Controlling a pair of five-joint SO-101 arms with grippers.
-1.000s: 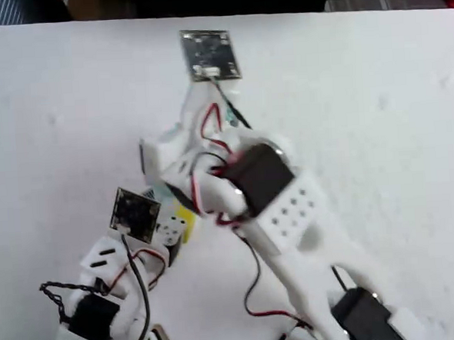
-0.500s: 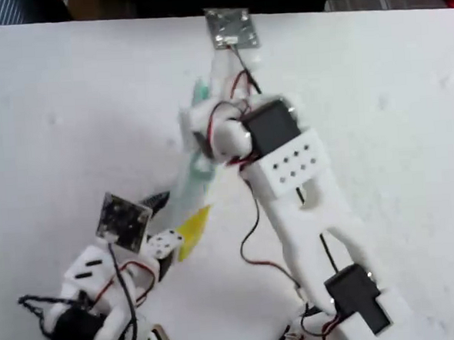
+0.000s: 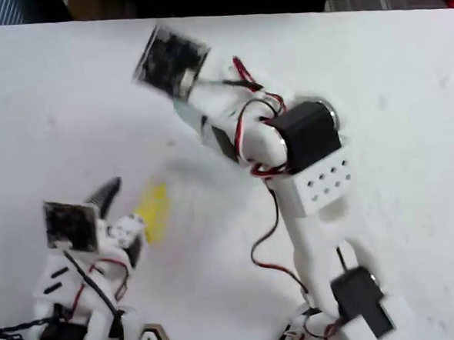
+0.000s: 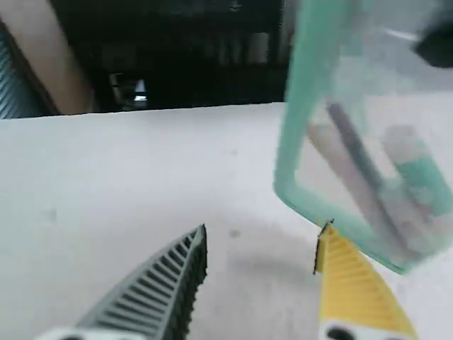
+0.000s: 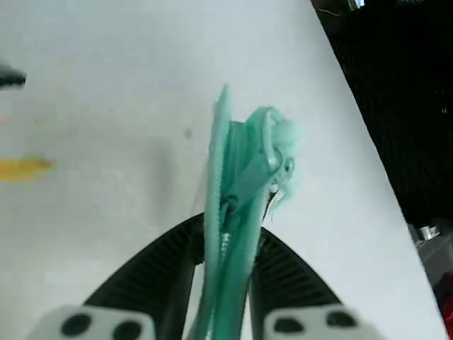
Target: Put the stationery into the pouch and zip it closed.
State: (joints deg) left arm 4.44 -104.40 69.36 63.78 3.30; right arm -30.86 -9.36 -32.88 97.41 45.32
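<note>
Pouch [image 5: 233, 191]: green-edged, with clear sides, clamped between the two dark fingers of the right pincer [image 5: 225, 234], which is closed down to the thickness of the pouch. In the right wrist view the pouch stands edge-on out of the pincer, its zip edge and pull at the far end, over the white worktop [image 3: 376, 91]. From the high view the right arm stretches toward the far side of the worktop, a strip of the pouch [image 3: 185, 111] showing beneath its wrist.

Contents: through the clear side in the left wrist view, long thin items [image 4: 354, 163] lie inside the pouch [image 4: 311, 106], probably pens, though the view is too soft to confirm.

Left pincer [image 4: 262, 237]: wide open, grey finger and yellow finger well apart, nothing between them. It sits low at the near left of the worktop [image 3: 132, 199]. The yellow fingertip [image 4: 329, 241] lies well clear of the pouch, with bare worktop between them; they do not touch.
</note>
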